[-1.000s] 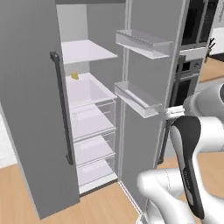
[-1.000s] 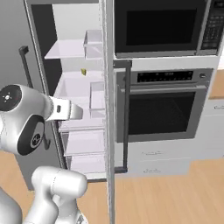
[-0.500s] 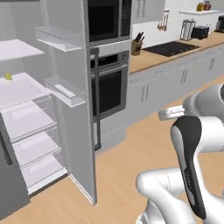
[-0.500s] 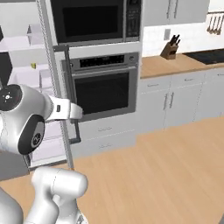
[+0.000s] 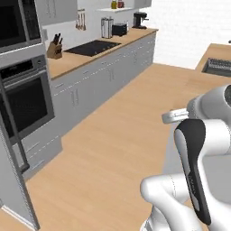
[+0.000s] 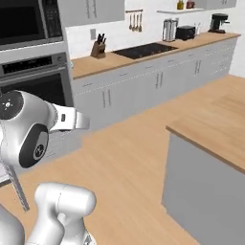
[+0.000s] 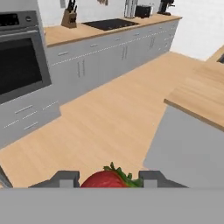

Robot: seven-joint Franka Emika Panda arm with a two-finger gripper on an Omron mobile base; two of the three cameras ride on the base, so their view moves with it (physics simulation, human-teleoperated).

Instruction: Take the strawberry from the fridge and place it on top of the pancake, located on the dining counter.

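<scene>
strawberry (image 7: 106, 180): pinched between the two fingers (image 7: 65, 179), one dark tip on each side of it, green leaves poking toward the right tip; red body fills the gap.
fingers state: closed on the strawberry, not fully together, fruit keeps them apart.
gripper (image 7: 107, 180): pointing forward over the wooden floor (image 7: 105, 113), carrying, nothing else touching it.
step: transport leg, judged; fruit is out of the fridge, not yet on the pancake.
dining counter (image 7: 202, 97): ahead and to the right of the fingers, light wood top over a pale grey side; its near corner is closest, top runs away up-right.
key relation: target surface lies right-forward of the fingers and, judging by the view, below their level; next move probably needs more rightward turn then lowering.
pancake: not seen on the visible part of the counter top, cannot say where on it.
sink (image 5: 218, 66): dark inset at the far end of the counter in the left base view.
wall oven (image 7: 19, 61): ahead-left of the fingers, well apart, away from the goal.
wall counter (image 6: 143, 53): far ahead-left with knife block (image 6: 98, 49) and stove; not the target.
risk: fruit is small and round, could slip if the grip loosens during the swing.
</scene>
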